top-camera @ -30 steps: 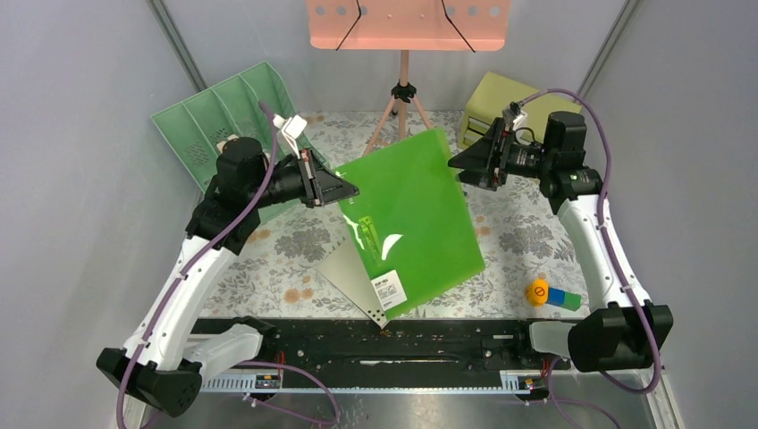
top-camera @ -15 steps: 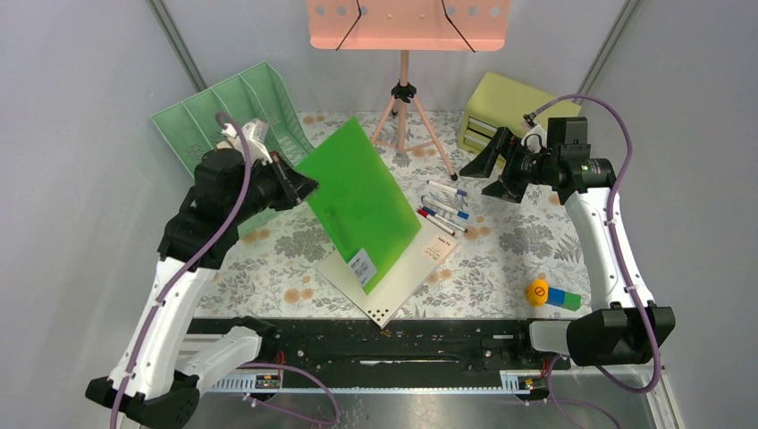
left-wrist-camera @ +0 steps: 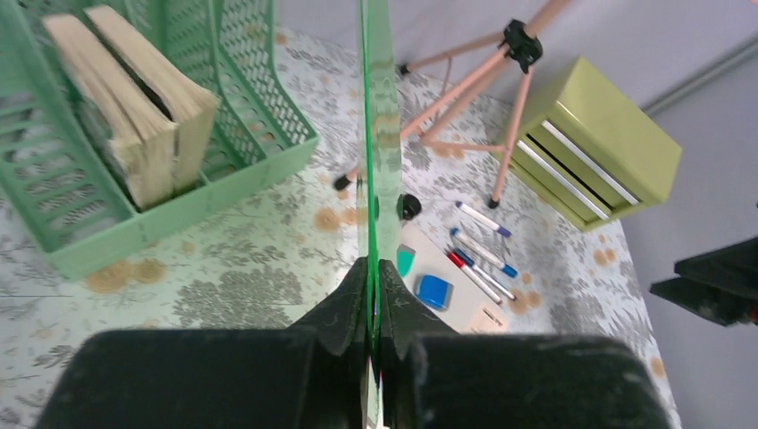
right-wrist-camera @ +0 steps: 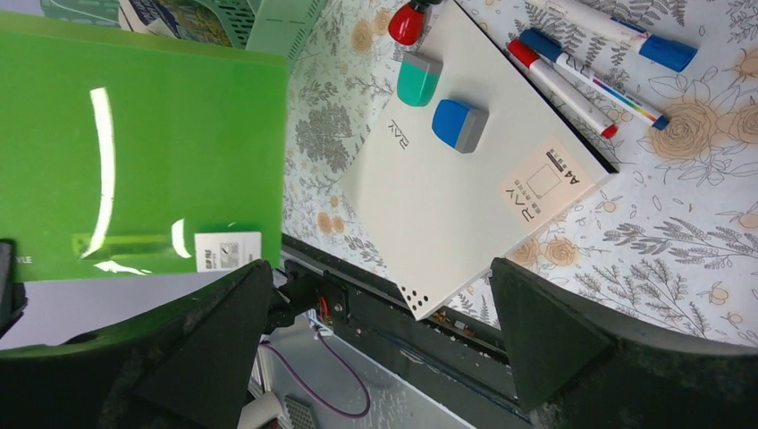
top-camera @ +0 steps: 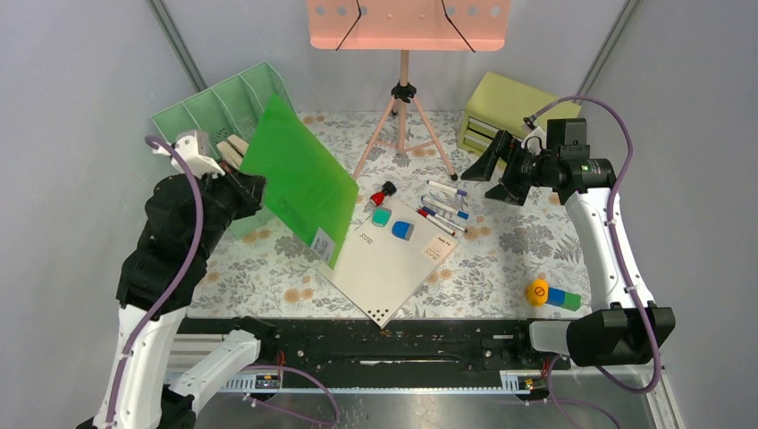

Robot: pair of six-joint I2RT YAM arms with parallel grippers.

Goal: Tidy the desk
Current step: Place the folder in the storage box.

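The desk (top-camera: 501,259) lies flat under both arms, and its flower print shows between the things on it. The left gripper (left-wrist-camera: 374,295) is shut tight on the near edge of a green folder (top-camera: 299,179). It holds the folder up off the desk on the left side, standing on its edge and leaning a bit. The right gripper (right-wrist-camera: 374,277) is wide open with nothing in it. It hangs over the right back part of the desk, well apart from the folder.

The rack (top-camera: 210,112) is just behind and to the left of the folder, at the back left corner. Two books (left-wrist-camera: 134,98) stand in one of its slots. The slot next to them, on the folder's side, looks free. The left arm is much nearer to the rack than the right arm.

I think the folder goes into that free slot next. The folder has to line up with the slot's walls so that it slides in and does not bump them.

A white pad (top-camera: 393,259) and some pens (top-camera: 444,207) lie in the middle of the desk, nearer the right arm.
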